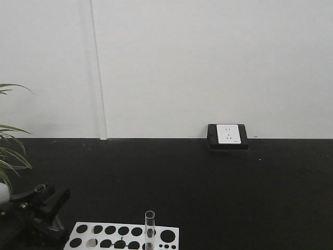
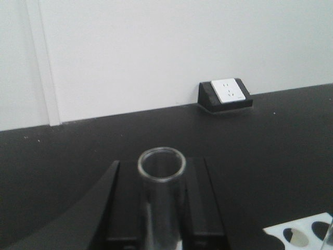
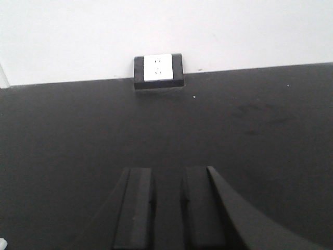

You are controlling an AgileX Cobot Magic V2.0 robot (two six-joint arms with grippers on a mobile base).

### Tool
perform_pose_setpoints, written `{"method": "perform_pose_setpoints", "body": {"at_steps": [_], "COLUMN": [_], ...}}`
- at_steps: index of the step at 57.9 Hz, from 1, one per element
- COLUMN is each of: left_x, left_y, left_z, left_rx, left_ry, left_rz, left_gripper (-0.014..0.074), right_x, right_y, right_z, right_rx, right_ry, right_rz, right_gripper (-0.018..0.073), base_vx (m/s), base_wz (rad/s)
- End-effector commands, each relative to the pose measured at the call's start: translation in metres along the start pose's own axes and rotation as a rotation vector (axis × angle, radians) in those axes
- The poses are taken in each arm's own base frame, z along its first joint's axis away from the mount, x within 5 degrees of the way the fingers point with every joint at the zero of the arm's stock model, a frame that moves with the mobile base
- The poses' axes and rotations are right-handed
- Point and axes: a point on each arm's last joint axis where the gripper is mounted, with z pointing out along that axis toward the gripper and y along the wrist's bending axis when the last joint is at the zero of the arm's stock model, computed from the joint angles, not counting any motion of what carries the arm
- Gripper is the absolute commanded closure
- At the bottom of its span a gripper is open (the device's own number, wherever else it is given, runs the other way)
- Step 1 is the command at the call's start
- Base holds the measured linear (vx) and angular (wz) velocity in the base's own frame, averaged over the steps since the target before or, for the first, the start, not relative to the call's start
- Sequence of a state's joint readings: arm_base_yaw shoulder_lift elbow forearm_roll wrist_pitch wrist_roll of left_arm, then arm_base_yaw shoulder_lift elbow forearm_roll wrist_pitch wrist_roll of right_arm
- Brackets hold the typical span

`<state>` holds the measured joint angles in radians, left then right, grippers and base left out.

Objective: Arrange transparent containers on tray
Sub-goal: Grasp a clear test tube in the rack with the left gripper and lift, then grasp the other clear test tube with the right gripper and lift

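tube (image 2: 161, 208) upright, rim up, in left pincer (image 2: 161, 162)

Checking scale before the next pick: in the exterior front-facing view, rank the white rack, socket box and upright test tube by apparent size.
1. white rack, cropped at the bottom edge.
2. socket box.
3. test tube, also cropped.
Rack and tube are nearer the camera, so real sizes stay unsure.

Your two tools, both facing the socket box (image 1: 227, 136).
Your left tool (image 2: 161, 169) clamps a test tube (image 2: 162, 203) upright between its fingers; your right tool (image 3: 167, 174) aims straight at the box, jaws slightly parted.
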<state>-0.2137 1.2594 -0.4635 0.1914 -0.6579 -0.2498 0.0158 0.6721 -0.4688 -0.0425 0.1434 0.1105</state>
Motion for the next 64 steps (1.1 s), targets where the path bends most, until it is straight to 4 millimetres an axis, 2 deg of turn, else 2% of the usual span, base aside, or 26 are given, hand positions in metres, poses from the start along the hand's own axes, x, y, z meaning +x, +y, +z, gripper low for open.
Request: {"method": "perform_pose_setpoints", "body": {"at_steps": [1, 10, 11, 20, 24, 31, 44, 53, 64], "left_x": [-0.026, -0.044, -0.054, -0.059, -0.060, -0.059, -0.060, -0.060, -0.060], "left_y": [-0.004, -0.008, -0.009, -0.008, -0.008, -0.008, -0.008, -0.008, -0.008], "left_z": [-0.009, -0.024, -0.036, -0.056, -0.063, -0.071, -0.076, -0.076, -0.076], "left_rx": [0.013, 0.022, 0.015, -0.030, -0.043, -0.062, -0.067, -0.067, -0.067], "left_ry": [-0.130, -0.206, -0.226, -0.163, -0.130, -0.082, -0.077, -0.077, -0.077], "left_rz": [-0.012, -0.014, -0.010, -0.027, -0.024, -0.020, -0.020, -0.020, -0.020], "left_gripper": [0.0490, 0.0490, 0.0490, 0.0490, 0.0490, 0.0490, 0.0490, 0.0490, 0.0490], "right_x": [-0.018, -0.017, -0.015, -0.016, -0.015, -0.005, 0.027, 0.052, 0.065], "right_y": [0.001, 0.001, 0.001, 0.010, 0.022, 0.056, 0.119, 0.149, 0.177], "right_z": [-0.001, -0.001, 0.000, 0.004, 0.009, 0.025, 0.062, 0.080, 0.098], "right_rx": [-0.007, -0.005, -0.005, -0.064, -0.140, -0.316, -0.545, -0.633, -0.693], "right_ry": [-0.123, -0.109, -0.083, -0.105, -0.098, -0.063, -0.044, -0.067, -0.089], "right_rz": [-0.015, -0.016, -0.002, -0.018, -0.047, -0.141, -0.207, -0.209, -0.207], "right_gripper": [0.0305, 0.0305, 0.0283, 0.0237, 0.0218, 0.0205, 0.0196, 0.0139, 0.0033], "base_vx": [0.00, 0.00, 0.00, 0.00, 0.00, 0.00, 0.00, 0.00, 0.00], "base_wz": [0.00, 0.00, 0.00, 0.00, 0.00, 0.00, 0.00, 0.00, 0.00]}}
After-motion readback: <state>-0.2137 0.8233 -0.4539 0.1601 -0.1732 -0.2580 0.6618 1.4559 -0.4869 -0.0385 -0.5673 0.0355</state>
